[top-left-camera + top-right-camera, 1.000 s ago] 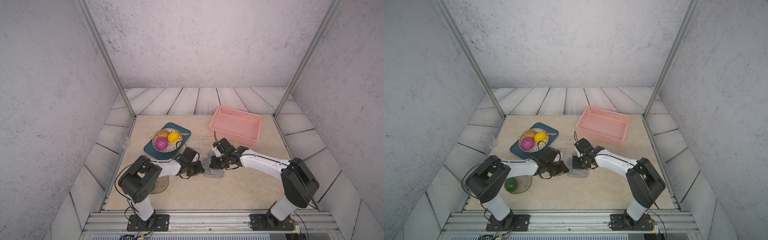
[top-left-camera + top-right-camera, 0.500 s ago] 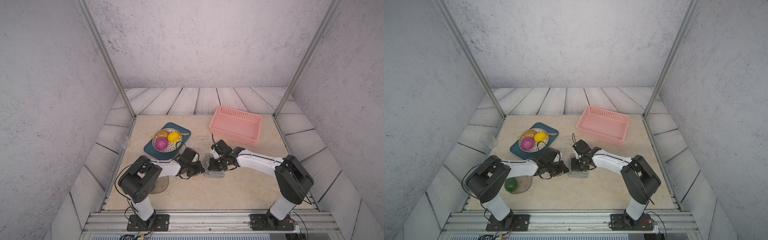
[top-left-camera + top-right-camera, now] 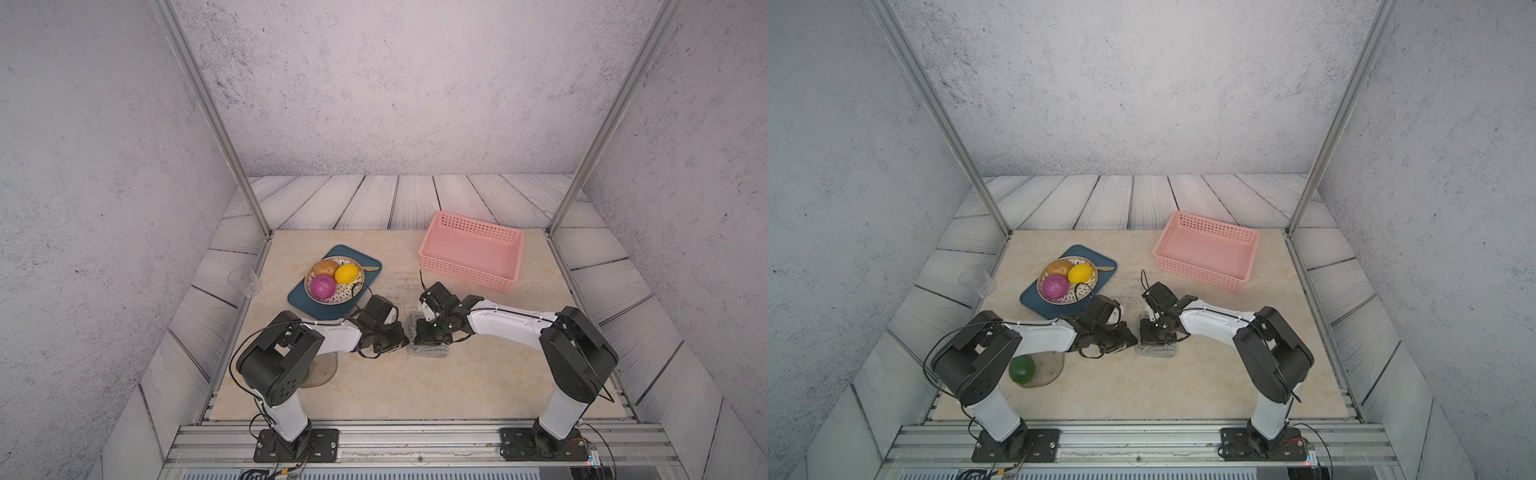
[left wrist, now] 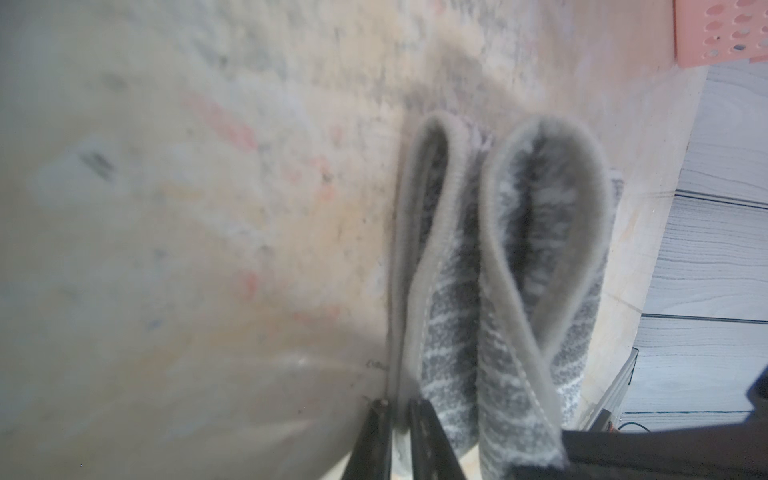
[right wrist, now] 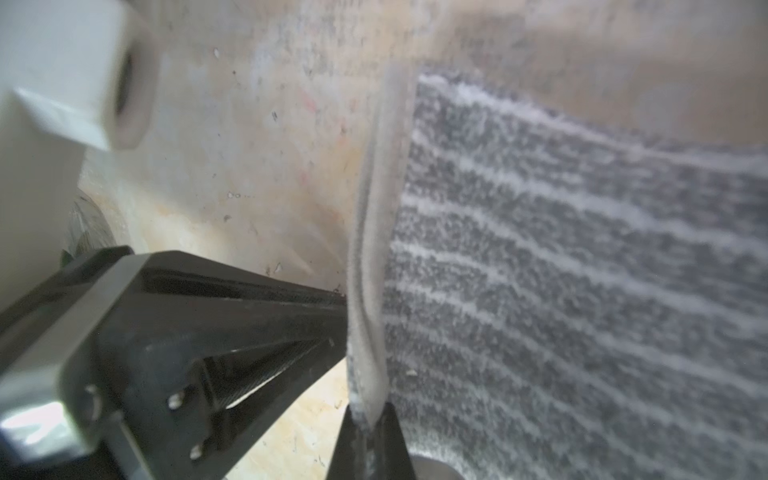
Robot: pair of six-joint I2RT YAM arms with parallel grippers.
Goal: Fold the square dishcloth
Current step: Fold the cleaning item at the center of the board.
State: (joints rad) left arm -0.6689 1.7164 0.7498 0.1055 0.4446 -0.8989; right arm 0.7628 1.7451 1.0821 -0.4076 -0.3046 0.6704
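Observation:
The square dishcloth (image 3: 429,352) is a small grey striped bundle lying at the table's middle, also in a top view (image 3: 1156,351). My left gripper (image 3: 405,343) reaches it from the left and my right gripper (image 3: 428,334) comes down on it from the right. In the left wrist view the dishcloth (image 4: 498,270) stands in two loops, and the left gripper (image 4: 398,409) is shut on its pale hem. In the right wrist view the right gripper (image 5: 368,419) is shut on the same hem of the dishcloth (image 5: 582,270). The left fingers (image 5: 249,299) touch it close by.
A pink basket (image 3: 471,255) stands at the back right. A blue tray (image 3: 299,301) with a bowl of fruit (image 3: 334,279) sits just behind the left arm. A clear cup (image 3: 245,279) lies off the table's left edge. A glass bowl holding a green ball (image 3: 1022,370) is by the left arm's base.
The right arm has drawn leftward, bringing its gripper and the cloth's edge closer to the left gripper. The cloth bundle looks narrower. The left gripper has hardly moved.

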